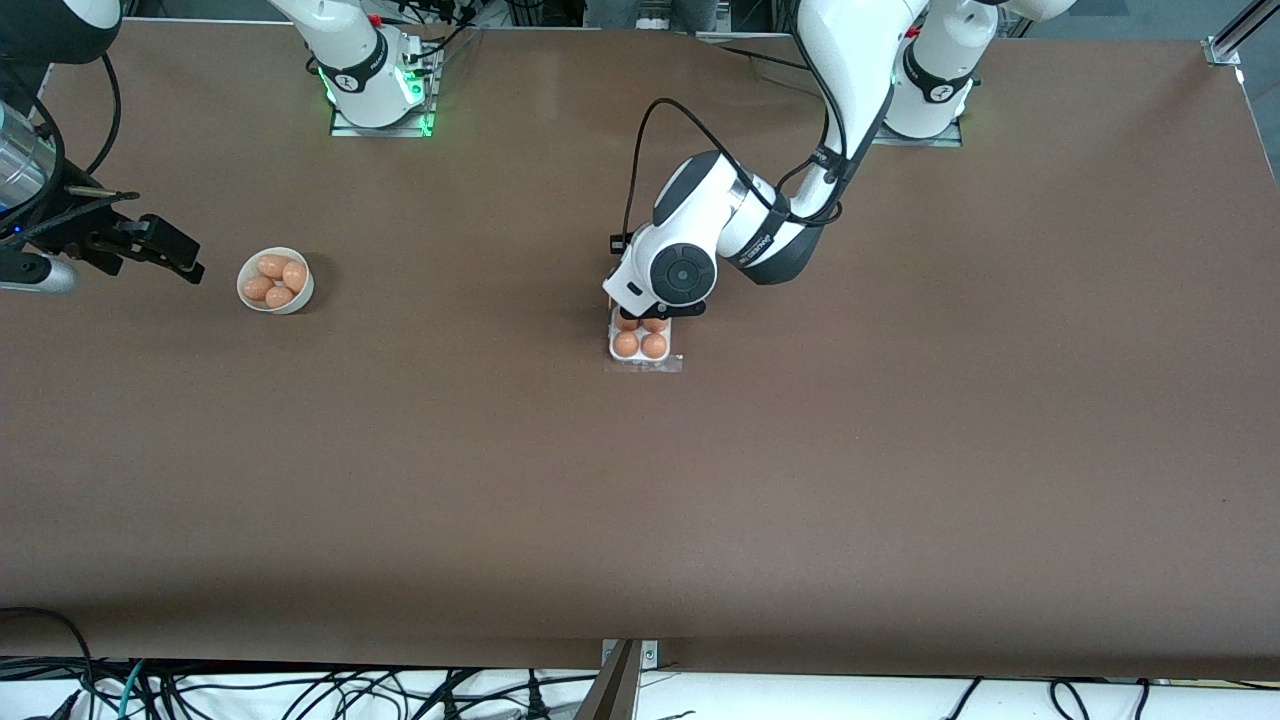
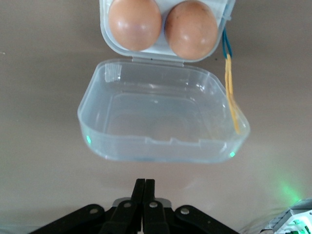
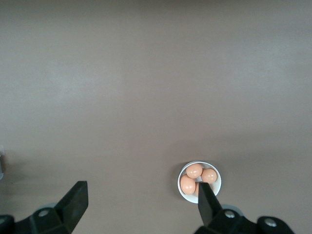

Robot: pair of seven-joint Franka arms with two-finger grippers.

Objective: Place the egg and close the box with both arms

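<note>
The box (image 1: 613, 348) is a small white tray with brown eggs (image 1: 640, 345) in its cells. Its clear lid (image 2: 163, 117) hangs open from the hinge, and two eggs (image 2: 135, 23) show in the tray in the left wrist view. My left gripper (image 2: 145, 181) hovers over the open lid's free edge, shut with nothing between its fingers; in the front view the left hand (image 1: 660, 285) covers the tray's farther cells. My right gripper (image 1: 185, 262) waits in the air beside the bowl, open and empty.
A round white bowl (image 1: 246, 292) with several brown eggs (image 1: 275, 268) stands toward the right arm's end of the table; the right wrist view shows the bowl (image 3: 218, 181) below that gripper (image 3: 141, 187). A yellow and blue cord (image 2: 229, 87) hangs at the box's side.
</note>
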